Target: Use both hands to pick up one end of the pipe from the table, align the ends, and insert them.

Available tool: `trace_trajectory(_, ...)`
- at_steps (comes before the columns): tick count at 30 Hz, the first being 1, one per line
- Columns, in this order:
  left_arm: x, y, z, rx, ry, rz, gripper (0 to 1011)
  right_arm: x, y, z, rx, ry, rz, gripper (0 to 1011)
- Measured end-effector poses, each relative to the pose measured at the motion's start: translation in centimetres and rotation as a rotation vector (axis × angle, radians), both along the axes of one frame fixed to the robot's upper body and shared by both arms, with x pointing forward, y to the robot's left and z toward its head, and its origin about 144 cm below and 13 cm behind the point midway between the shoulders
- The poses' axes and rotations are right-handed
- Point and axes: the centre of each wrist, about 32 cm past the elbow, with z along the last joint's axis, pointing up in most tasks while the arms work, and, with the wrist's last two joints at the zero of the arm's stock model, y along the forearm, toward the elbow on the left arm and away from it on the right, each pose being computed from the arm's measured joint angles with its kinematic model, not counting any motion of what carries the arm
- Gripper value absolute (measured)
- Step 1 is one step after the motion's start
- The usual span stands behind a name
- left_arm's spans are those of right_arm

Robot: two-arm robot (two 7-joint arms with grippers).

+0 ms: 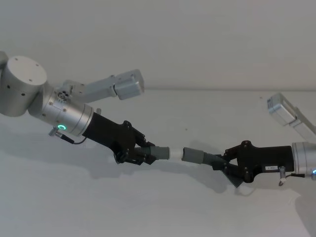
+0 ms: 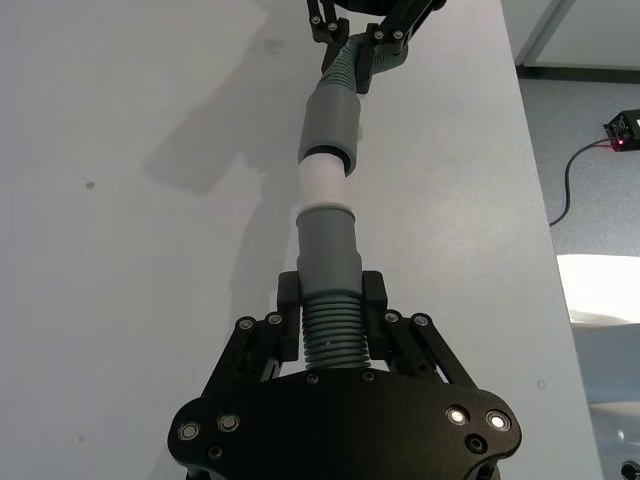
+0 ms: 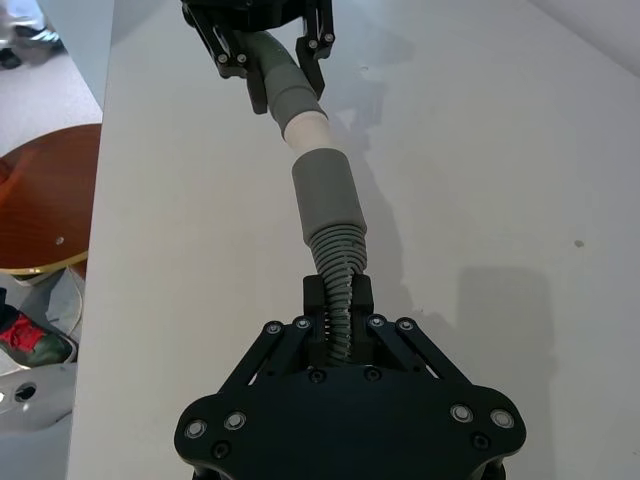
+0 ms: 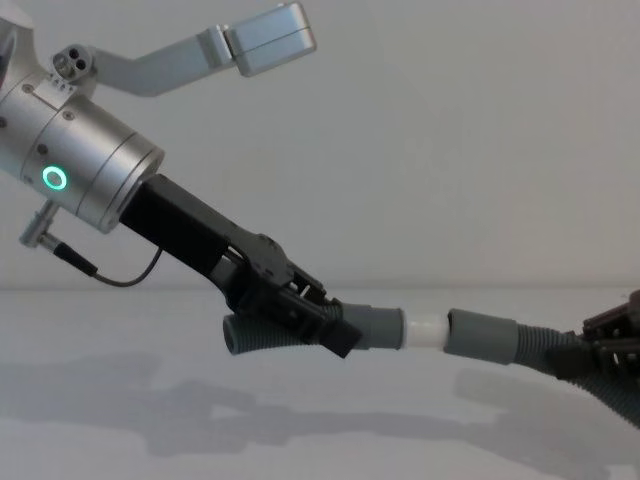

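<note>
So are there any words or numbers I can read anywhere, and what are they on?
No text can be read.
A small white label on the right gripper, shut on its pipe piece: too small to read.
The left gripper, shut on the other pipe piece, carries no writing.

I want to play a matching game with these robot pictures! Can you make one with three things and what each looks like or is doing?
Things:
1. left tool
2. right tool
3. spigot

States:
A. white, bridging the two grey cuffs
B. shut on the pipe piece without white on it
C. shut on the pipe piece with the white end

Pairs: 1-C, 2-B, 3-A
</note>
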Motion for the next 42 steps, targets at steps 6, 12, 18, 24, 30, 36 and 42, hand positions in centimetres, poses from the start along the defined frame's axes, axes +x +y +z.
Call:
trace_trajectory(6,0.08,-0.01,-0.05,-0.002,0.000,-0.001,342,0.04,0.06,0.01,-0.001,0.001,0.000,123)
trace_trajectory(12,0.08,-0.01,-0.07,-0.005,-0.002,-0.001,342,0.08,0.14,0.01,-0.003,0.001,0.000,123)
trace_trajectory(18,0.01,-0.08,-0.06,-0.008,-0.005,-0.001,342,0.14,0.21,0.06,-0.004,0.000,0.002,123)
trace_trajectory(24,-0.08,-0.10,-0.05,-0.011,-0.008,0.000,342,0.15,0.22,0.09,-0.005,0.000,0.004,123)
trace_trajectory(30,-0.18,-0.17,-0.09,-0.013,-0.008,0.000,342,0.16,0.22,0.10,-0.004,-0.001,0.005,123)
trace_trajectory(36,-0.25,-0.22,-0.14,-0.013,-0.005,0.000,342,0.16,0.21,0.14,-0.004,-0.002,0.005,123)
trace_trajectory(42,-0.30,-0.26,-0.16,-0.013,-0.003,0.001,342,0.15,0.23,0.13,-0.003,-0.003,0.006,122)
